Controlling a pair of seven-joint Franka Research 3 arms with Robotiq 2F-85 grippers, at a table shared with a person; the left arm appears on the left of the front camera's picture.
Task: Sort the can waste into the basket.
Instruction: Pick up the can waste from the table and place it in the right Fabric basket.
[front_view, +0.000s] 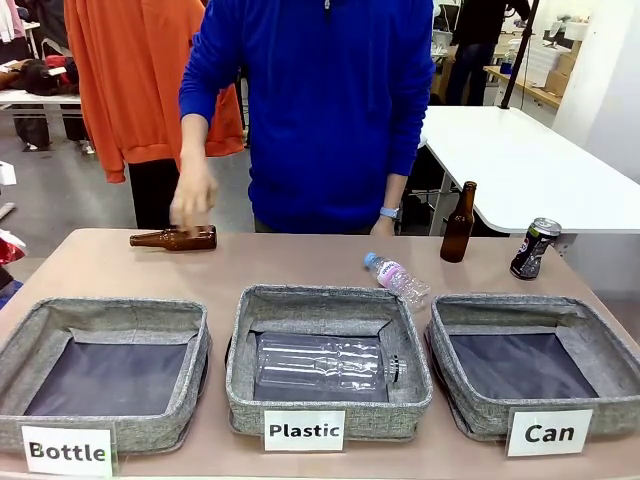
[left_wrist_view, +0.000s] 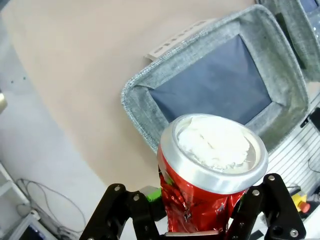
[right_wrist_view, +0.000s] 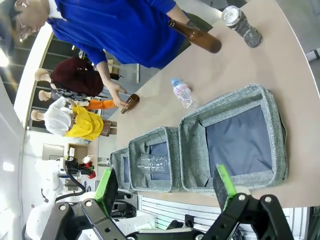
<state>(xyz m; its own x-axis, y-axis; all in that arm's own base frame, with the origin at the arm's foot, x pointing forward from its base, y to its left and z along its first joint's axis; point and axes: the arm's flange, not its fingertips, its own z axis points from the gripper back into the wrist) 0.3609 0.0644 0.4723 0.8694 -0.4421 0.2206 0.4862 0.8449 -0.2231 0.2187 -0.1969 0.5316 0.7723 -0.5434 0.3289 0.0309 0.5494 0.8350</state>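
Three baskets (front_view: 236, 345) sit near you, the Can basket (front_view: 455, 320) rightmost. Your left fingers (left_wrist_view: 130, 210) clench the red can (left_wrist_view: 210, 165) aloft; your right fingers (right_wrist_view: 225, 186) gape, empty. On the surface (front_view: 300, 265), the black can (front_view: 534, 247) stands far right. Next, you likely carry red rightward and release.

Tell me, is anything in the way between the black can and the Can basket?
Nothing visible does. The black can stands just behind the Can basket, with bare table between. The upright brown bottle stands off to the side.
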